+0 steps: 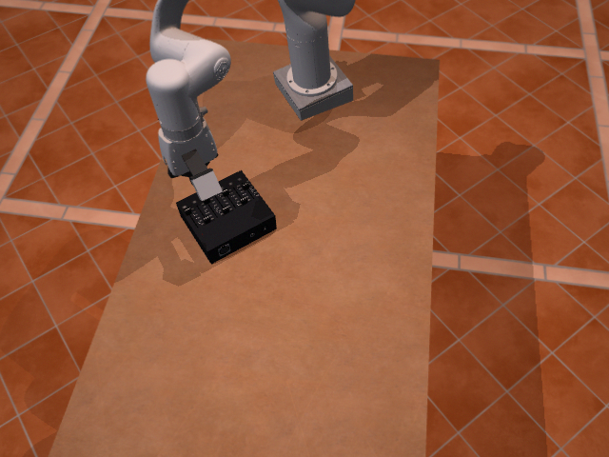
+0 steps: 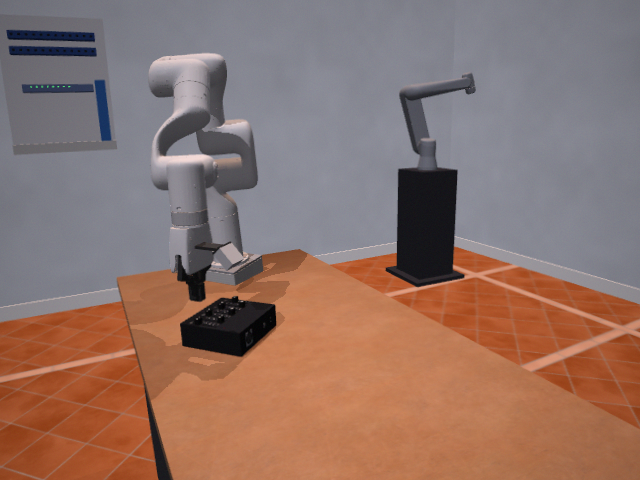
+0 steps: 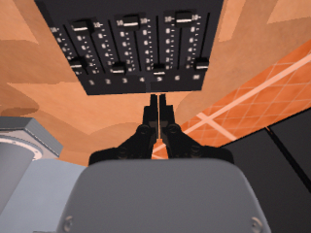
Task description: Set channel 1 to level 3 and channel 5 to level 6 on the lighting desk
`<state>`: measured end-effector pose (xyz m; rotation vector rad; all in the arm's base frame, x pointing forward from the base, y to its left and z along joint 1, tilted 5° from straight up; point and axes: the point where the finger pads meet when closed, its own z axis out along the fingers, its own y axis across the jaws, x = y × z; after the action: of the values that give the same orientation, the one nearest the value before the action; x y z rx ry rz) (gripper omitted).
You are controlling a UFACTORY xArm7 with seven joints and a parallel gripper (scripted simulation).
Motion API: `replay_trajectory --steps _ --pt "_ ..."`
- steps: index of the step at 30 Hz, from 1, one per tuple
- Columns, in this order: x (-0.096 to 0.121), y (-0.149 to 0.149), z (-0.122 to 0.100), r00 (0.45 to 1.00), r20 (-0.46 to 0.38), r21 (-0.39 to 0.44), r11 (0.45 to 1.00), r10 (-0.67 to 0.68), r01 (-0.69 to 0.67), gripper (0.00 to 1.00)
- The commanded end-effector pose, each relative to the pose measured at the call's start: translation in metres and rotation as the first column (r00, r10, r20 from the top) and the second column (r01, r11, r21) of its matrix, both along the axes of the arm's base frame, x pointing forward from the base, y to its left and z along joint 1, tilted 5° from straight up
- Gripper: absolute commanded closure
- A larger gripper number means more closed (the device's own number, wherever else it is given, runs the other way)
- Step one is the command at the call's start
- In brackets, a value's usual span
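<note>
Wrist view, left to right:

Arm base (image 1: 343,98) (image 2: 251,268) (image 3: 21,123) — grey, at the left margin.

Lighting desk (image 1: 236,227) (image 2: 210,338) (image 3: 114,89) — black, resting on the tabletop (image 1: 320,319) (image 2: 361,387) (image 3: 49,97), apparently level; its feet cannot be made out.

Channel 1 cap (image 3: 76,64): low on its scale, exact level not legible. Channel 2 cap (image 3: 83,27): near the 10 end. Channel 3 cap (image 3: 118,69): low. Channel 4 cap (image 3: 130,22): near the top. Channel 5 cap (image 3: 158,72): at or near the bottom, well short of 6. Fingers (image 2: 196,297): closed together, holding nothing, poised above and outside the numbered edge, roughly in line with channel 5. Channel 6 cap (image 3: 184,18): near the top. Fader M cap (image 3: 201,64): low.

Step in hand, by judgement: approach to channel 5, whose setting remains to be made; whether channel 1 stands at 3 cannot be confirmed. Next move: bring the closed tips down on the numbered-edge side of the channel 5 cap, then push it along its slot towards the 10 end, halting at 6. Straight travel is called for, lest a neighbouring cap be brushed; excess downward force might shift the desk.
</note>
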<state>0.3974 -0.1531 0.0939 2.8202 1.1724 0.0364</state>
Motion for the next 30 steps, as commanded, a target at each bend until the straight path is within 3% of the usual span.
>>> replay_trajectory --steps 1,30 --pt "0.001 -0.001 -0.001 1.000 0.004 -0.001 1.000 0.000 0.000 1.00" --pt "0.003 -0.002 -0.014 1.000 0.004 -0.001 1.000 0.000 0.000 1.00"
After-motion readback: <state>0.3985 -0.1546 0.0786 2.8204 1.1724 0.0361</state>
